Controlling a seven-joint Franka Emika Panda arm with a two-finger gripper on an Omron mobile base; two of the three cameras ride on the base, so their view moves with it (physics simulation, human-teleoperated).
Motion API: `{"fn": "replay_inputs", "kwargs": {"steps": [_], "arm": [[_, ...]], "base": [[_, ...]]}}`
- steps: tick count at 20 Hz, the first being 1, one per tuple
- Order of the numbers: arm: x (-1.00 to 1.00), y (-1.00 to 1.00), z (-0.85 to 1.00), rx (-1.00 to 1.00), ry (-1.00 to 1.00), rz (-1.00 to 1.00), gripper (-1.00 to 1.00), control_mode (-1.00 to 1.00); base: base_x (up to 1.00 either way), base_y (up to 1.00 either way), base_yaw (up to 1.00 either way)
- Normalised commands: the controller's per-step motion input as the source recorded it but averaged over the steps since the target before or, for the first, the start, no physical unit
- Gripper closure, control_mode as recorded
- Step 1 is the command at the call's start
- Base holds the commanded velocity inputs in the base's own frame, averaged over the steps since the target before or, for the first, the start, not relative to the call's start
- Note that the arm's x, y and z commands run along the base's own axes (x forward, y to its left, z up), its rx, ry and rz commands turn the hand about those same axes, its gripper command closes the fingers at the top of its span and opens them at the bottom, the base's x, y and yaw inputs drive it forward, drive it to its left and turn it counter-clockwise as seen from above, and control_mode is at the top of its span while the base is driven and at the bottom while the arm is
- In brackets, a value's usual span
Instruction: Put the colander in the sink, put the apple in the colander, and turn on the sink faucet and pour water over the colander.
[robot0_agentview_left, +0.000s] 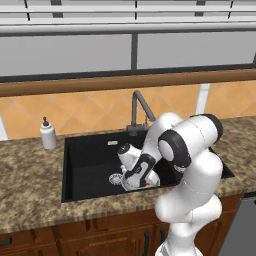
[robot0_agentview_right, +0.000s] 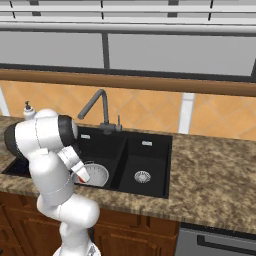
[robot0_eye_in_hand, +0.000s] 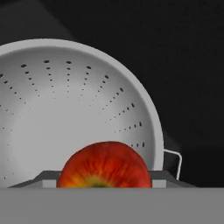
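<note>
The red apple (robot0_eye_in_hand: 105, 166) sits between my gripper's (robot0_eye_in_hand: 105, 179) two fingers, which are shut on it. It hangs just above the near rim of the silvery perforated colander (robot0_eye_in_hand: 65, 109), which rests in the large basin of the black sink (robot0_agentview_right: 150, 160). From the right base view, the gripper (robot0_agentview_right: 82, 176) is low in the basin at the colander's (robot0_agentview_right: 99, 175) left edge, with a bit of the apple (robot0_agentview_right: 83, 178) showing. The arm hides most of the colander in the left base view. The dark-grey faucet (robot0_agentview_right: 97, 107) stands behind the sink, its spout angled to the left.
A white soap bottle (robot0_agentview_left: 48, 134) stands on the speckled counter left of the sink (robot0_agentview_left: 85, 160). The faucet (robot0_agentview_left: 141, 102) rises at the back rim. The smaller basin has a silver drain (robot0_agentview_right: 142, 176). A tiled wall and wooden ledge run behind.
</note>
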Motion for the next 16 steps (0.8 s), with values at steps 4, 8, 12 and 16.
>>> {"fn": "replay_inputs", "kwargs": {"steps": [4,8,12,16], "arm": [[0.13,0.0,-0.08,-0.01,-0.01,0.0,-1.0,-1.0],[0.12,0.0,-0.01,0.0,-0.01,0.0,-1.0,-1.0],[0.01,0.0,0.16,0.0,-0.05,0.0,-1.0,-1.0],[0.0,0.0,0.85,0.01,-0.1,0.0,-1.0,-1.0]], "base": [[0.0,0.0,0.0],[0.0,0.0,0.0],[0.0,0.0,0.0],[0.0,0.0,0.0]]}}
